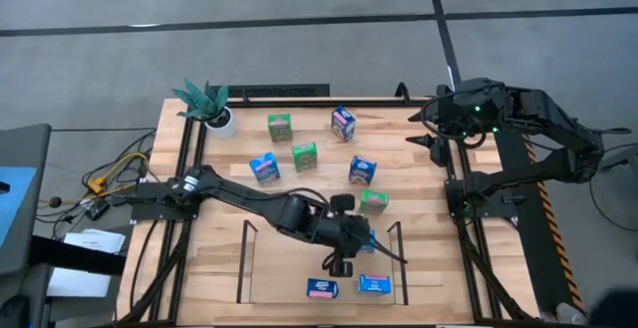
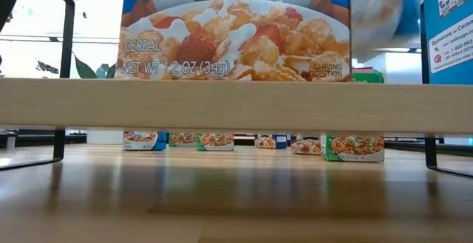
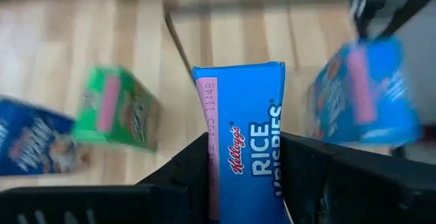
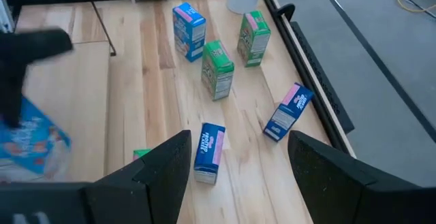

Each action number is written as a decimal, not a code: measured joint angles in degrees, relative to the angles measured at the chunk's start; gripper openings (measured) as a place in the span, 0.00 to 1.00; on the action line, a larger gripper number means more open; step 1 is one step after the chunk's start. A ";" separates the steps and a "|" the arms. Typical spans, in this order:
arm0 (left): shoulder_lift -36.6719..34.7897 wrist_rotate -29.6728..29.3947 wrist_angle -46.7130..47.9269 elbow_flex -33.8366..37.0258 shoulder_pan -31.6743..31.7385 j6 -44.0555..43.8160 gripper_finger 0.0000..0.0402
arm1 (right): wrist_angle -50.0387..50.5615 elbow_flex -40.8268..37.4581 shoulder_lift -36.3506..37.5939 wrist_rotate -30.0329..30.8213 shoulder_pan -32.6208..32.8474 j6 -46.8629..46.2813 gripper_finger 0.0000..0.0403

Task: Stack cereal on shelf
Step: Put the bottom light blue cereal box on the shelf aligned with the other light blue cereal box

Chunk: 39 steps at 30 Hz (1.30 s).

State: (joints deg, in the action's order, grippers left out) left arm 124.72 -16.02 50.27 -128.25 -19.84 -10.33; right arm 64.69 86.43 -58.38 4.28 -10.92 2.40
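1. Left gripper (image 1: 351, 240) is clamped on a blue cereal box (image 3: 242, 139) over the shelf (image 1: 245, 258), apparently to carry it in beside two blue boxes (image 1: 321, 289) already there
2. Loose cereal lies mid-table
3. Right gripper (image 4: 235, 159) spread wide, waits at the far right edge

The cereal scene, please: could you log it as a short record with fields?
left gripper: shut on a blue box, over the shelf
right gripper: open, waiting at the table's far right edge
on shelf: two blue boxes at its near edge
loose blue boxes: three
loose green boxes: three
plant: far left corner of the table
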 joint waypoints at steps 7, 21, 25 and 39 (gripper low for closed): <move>2.80 4.19 -2.62 -0.32 0.57 0.07 0.31 | -0.33 0.00 0.00 -0.05 0.00 -0.54 0.67; 3.79 7.32 -5.00 -0.37 2.11 2.61 0.31 | -0.42 0.00 -0.01 -0.03 0.00 -0.43 0.67; 3.85 6.72 -4.80 -0.37 2.36 2.80 0.31 | -0.42 0.00 -0.01 -0.03 0.00 -0.41 0.67; 6.76 10.02 -7.44 -0.33 2.43 1.08 0.31 | -0.43 0.00 -0.01 -0.03 0.00 -0.45 0.67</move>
State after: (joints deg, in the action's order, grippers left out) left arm 131.48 -6.00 42.83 -128.57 -17.41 -9.26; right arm 64.25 86.43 -58.39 4.25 -10.92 1.96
